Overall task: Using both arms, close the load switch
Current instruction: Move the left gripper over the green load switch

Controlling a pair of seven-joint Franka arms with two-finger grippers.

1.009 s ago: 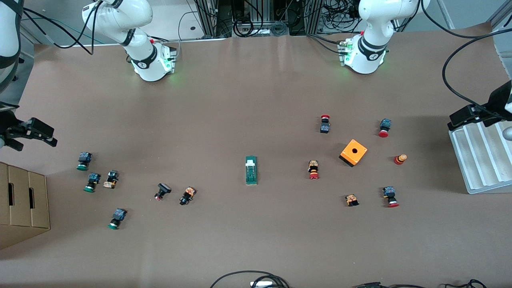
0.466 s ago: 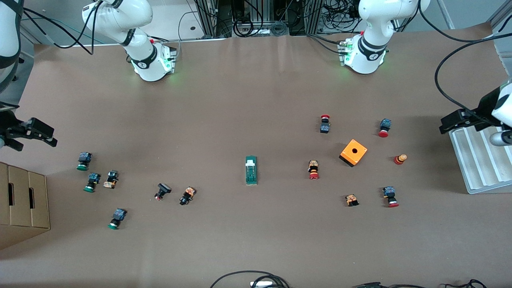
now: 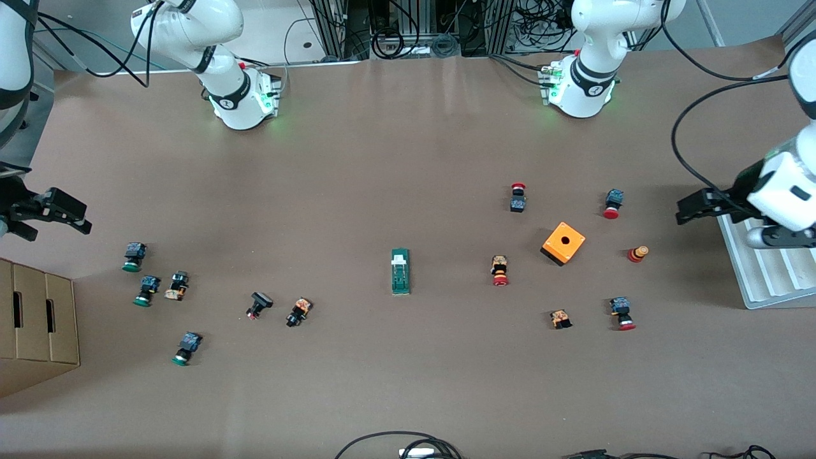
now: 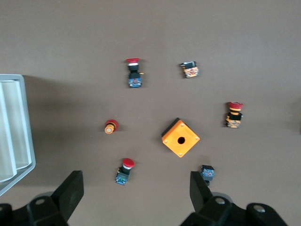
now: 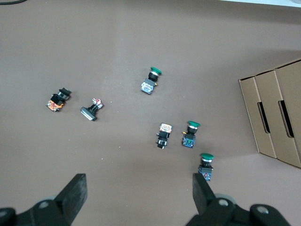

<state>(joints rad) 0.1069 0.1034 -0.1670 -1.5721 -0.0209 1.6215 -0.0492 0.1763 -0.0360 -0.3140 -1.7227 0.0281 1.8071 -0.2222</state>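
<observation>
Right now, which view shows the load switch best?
The front view: the load switch lies in plain sight mid-table, white tab toward the robots' bases. Neither wrist view shows it; the left one shows the orange box, the right one push buttons and the cardboard boxes.

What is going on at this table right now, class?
Nothing is being handled yet. The load switch lies untouched mid-table among scattered push buttons, with an orange box toward the left arm's end. The left gripper hangs open by the white tray. The right gripper hangs open at the right arm's end, near the cardboard boxes.
</observation>
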